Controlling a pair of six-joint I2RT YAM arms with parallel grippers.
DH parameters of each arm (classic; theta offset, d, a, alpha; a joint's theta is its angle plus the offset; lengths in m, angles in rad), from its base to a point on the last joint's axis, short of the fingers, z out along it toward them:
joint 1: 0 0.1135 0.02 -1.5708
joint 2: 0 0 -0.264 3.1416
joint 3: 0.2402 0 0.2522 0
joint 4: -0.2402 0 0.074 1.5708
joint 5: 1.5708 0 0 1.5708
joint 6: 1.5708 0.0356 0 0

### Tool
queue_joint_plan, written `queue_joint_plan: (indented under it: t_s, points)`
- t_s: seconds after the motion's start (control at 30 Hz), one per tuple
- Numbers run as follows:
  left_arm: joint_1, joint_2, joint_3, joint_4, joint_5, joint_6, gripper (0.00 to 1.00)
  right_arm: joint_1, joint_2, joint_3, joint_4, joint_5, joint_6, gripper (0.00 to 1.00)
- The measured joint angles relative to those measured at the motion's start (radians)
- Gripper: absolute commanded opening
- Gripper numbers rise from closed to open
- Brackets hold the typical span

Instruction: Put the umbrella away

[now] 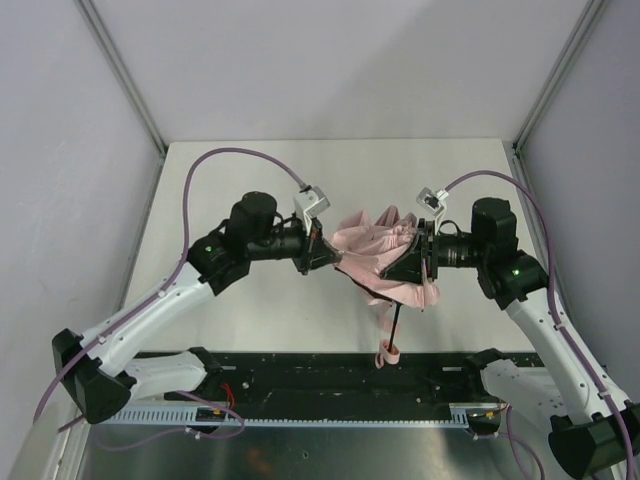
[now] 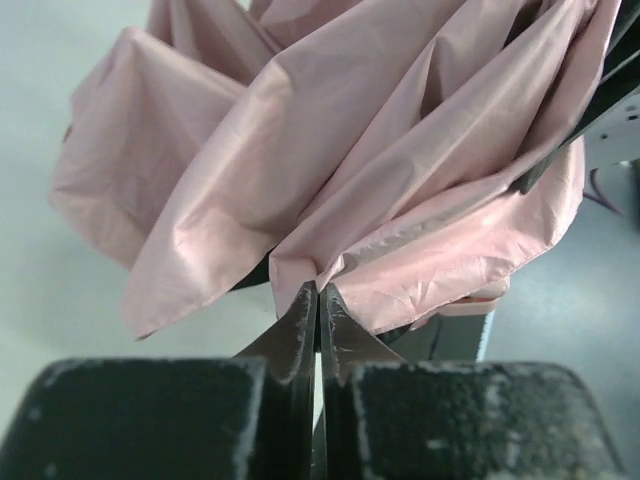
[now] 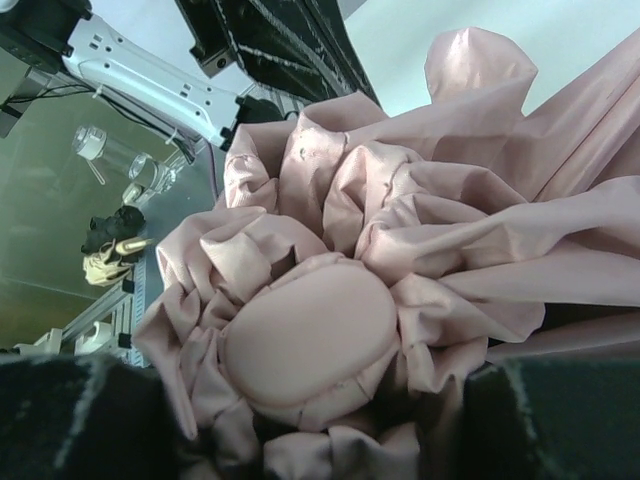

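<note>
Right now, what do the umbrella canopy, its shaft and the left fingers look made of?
Umbrella canopy: thin synthetic fabric, probably polyester or nylon; pale pink, slight sheen, sharp creases.
Shaft: thin, straight, black; likely metal, too small to confirm.
Left gripper's fingers: dark, hard, scuffed pale at the tips; plastic or coated metal, unclear.

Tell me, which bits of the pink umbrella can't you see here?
- Top view: closure strap lost in the crumpled umbrella; handle too small for detail.
- Left wrist view: shaft and handle hidden behind the fabric.
- Right wrist view: where the right gripper touches, buried in folds.
</note>
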State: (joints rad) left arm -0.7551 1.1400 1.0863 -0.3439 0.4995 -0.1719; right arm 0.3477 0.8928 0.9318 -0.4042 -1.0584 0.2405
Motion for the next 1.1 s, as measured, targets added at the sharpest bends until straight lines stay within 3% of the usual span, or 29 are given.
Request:
queue_joint_plan:
  t_s: [0.27,0.5,0.53,0.63,0.67,0.7,0.9,1.1]
  points:
    - [0.031,-0.098,-0.002,-0.048,0.012,0.063,0.00,0.000,-0.003,0.000,-0.005,-0.011,-0.007,0.00]
    - [0.032,-0.225,-0.093,-0.029,0.016,0.130,0.00,-0.002,-0.003,0.000,0.060,-0.081,0.052,0.00]
    - [0.032,-0.244,-0.105,-0.027,0.014,0.138,0.13,-0.002,-0.003,0.000,0.071,-0.091,0.063,0.00]
    - [0.041,-0.292,-0.117,-0.036,-0.011,0.155,0.71,-0.011,-0.015,0.000,0.095,-0.124,0.092,0.00]
    - [0.052,-0.304,-0.117,-0.040,-0.023,0.150,0.85,-0.018,-0.023,0.000,0.101,-0.136,0.100,0.00]
    - [0.066,-0.311,-0.117,-0.041,-0.026,0.140,0.92,-0.024,-0.032,0.000,0.108,-0.145,0.105,0.00]
    - [0.119,-0.276,-0.117,0.000,0.088,0.011,0.99,-0.033,-0.056,0.000,0.119,-0.159,0.107,0.00]
    - [0.111,-0.241,-0.182,0.192,0.265,-0.167,0.99,-0.033,-0.058,0.000,0.119,-0.158,0.106,0.00]
